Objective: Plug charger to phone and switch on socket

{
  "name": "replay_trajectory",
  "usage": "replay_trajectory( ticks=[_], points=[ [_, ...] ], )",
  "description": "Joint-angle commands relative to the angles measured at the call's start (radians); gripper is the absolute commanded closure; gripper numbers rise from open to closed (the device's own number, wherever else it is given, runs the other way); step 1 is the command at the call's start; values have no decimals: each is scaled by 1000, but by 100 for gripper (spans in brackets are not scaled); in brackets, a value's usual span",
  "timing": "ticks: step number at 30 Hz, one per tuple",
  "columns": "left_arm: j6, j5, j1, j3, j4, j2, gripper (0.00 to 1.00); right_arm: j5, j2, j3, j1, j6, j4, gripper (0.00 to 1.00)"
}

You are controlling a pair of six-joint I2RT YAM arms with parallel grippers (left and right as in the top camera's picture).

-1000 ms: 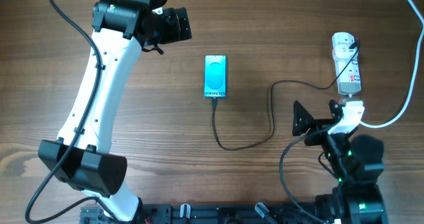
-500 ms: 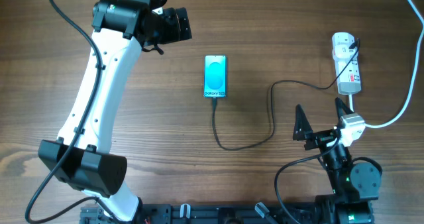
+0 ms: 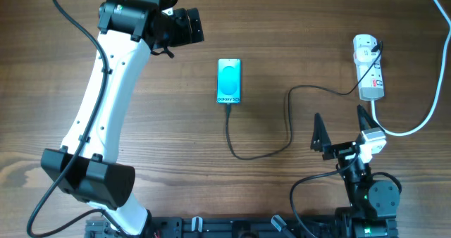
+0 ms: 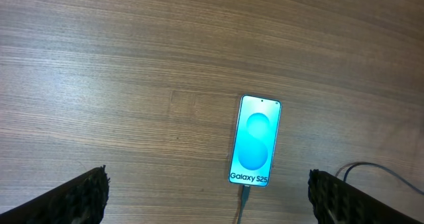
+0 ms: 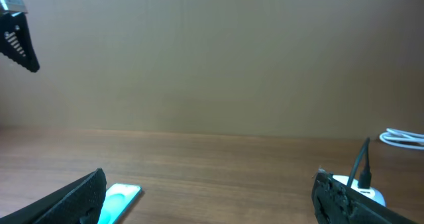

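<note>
- The right claw (image 3: 338, 115) sits low and right in the overhead frame, its jaws spread wide and holding nothing.
- The charger (image 3: 227, 125) loops over the wooden table (image 3: 176, 160) just left of that claw. It then climbs right toward the socket (image 3: 368, 67).
- The phone (image 3: 229, 81) lies flat at frame centre, cyan face up. The charger's tip meets its lower edge.
- The socket lies at the upper right, well apart from the phone. A black plug is seated near its top end, and a white lead (image 3: 423, 122) trails off its lower end.
- The left claw (image 3: 189, 25) hangs at the upper left, jaws wide and empty. In its wrist view the phone lies between the fingers (image 4: 79, 194).
</note>
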Motion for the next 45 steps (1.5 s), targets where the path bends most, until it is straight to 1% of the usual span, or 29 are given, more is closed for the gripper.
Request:
replay_trajectory(
  ticks=[1,4,10,13,19,22,45],
  points=[
    [-9,-13,-1,-6,1,6,0,31,-18,-4,3,-20,6,0],
    [-9,-13,-1,-6,1,6,0,46,-18,-4,-4,-20,-23,0],
    [-9,-13,-1,-6,1,6,0,55,-18,-4,-29,-21,-152,0],
    [-9,-13,-1,-6,1,6,0,62,-18,-4,-29,-24,-153,0],
    [-9,-13,-1,-6,1,6,0,64,-18,-4,-29,-127,-154,0],
    [-9,-13,-1,-6,1,6,0,64,-18,-4,-29,-152,-154,0],
    [-9,-13,-1,-6,1,6,0,67,-18,-4,-29,-151,-152,0]
  ],
)
